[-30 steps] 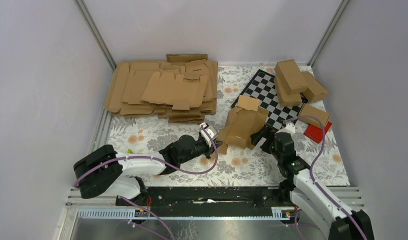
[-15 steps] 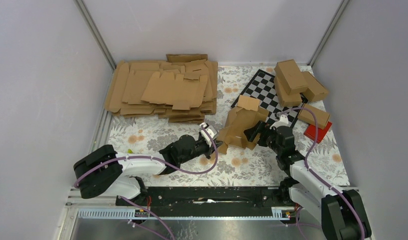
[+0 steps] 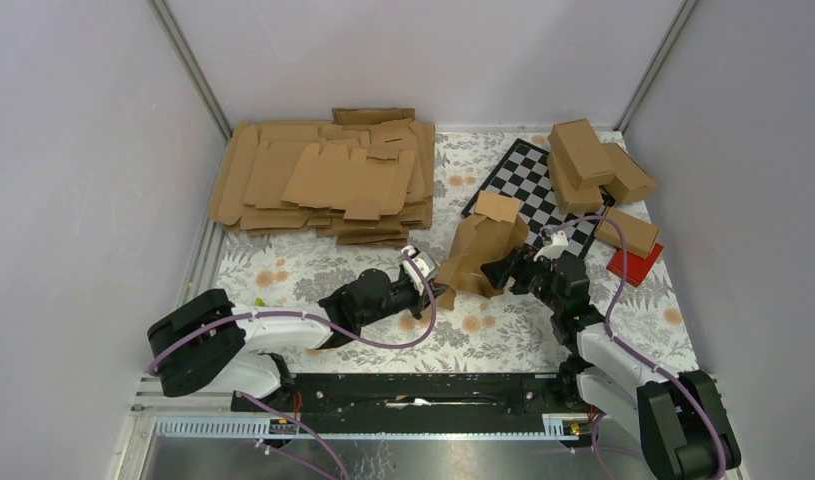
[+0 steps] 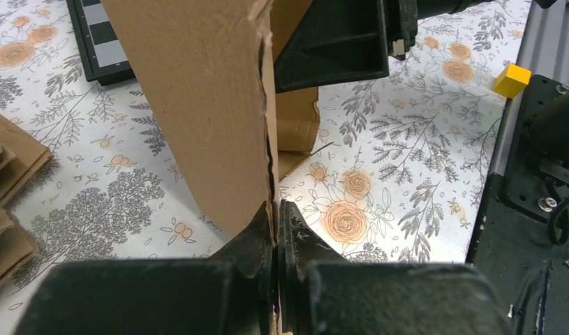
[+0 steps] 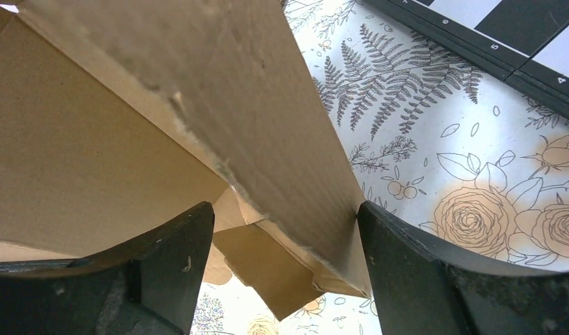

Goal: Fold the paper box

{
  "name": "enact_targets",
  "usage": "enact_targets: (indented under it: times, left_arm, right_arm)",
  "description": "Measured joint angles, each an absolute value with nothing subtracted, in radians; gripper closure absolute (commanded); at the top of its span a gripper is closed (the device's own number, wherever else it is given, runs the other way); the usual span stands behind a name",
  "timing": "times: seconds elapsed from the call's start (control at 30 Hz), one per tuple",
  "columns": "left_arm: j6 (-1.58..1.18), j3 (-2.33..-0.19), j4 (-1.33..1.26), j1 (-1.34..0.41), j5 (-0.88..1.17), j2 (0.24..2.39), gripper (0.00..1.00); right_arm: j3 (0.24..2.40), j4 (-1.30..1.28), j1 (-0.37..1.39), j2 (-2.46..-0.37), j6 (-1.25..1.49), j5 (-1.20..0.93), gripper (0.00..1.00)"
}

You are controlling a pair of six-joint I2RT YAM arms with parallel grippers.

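1. Nearest the camera, both arms reach out from the near edge over the floral table cover (image 3: 303, 268) and meet around the middle-right of it.
2. The left gripper (image 3: 429, 284) lies low and points right. In its wrist view the jaws are pinched almost completely together on the bottom edge of a cardboard panel, so it's got a firm hold on the paper box (image 3: 481, 250).
3. There's a little yellow cube (image 4: 512, 79) near the metal rail at the right of the left wrist view.
4. The right gripper (image 3: 507, 270) comes in from the other side, pointing left, right up against the box. Its wrist view shows the jaws spread wide with a folded panel sitting in the gap. The cardboard edge meets the inner face of one finger (image 5: 379, 237). I honestly can't tell if it's squeezing anything.
5. The paper box is between the two grippers, half formed, with panels standing up and tilted. One flap sticks out at the far end and overlaps the near corner of the checkerboard (image 3: 528, 180).
6. A red flat block (image 3: 635, 266) lies to the right, with a finished carton partly on top of it.
7. Farther back on the right, a few more folded cartons (image 3: 583, 150) are piled up.
8. At the far left sits a big messy heap of flat brown blanks (image 3: 323, 180).
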State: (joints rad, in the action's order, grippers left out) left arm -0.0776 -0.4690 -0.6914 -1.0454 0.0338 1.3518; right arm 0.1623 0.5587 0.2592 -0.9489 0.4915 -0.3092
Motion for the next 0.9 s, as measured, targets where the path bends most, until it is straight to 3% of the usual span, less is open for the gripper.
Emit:
enact_targets:
  times: [0.33, 0.53, 0.9]
  left_arm:
    - [-0.081, -0.469, -0.705, -1.045, 0.068, 1.359, 1.00]
    - [-0.094, -0.472, -0.707, -1.045, 0.081, 1.371, 1.00]
    - [-0.144, -0.468, -0.709, -1.029, 0.088, 1.346, 1.00]
  right_arm:
    - [0.139, 0.606, 0.282, -0.956, 0.474, -0.333, 0.16]
    - [0.142, 0.595, 0.350, -0.981, 0.447, -0.304, 0.01]
    - [0.170, 0.498, 0.411, -0.962, 0.405, -0.203, 0.00]
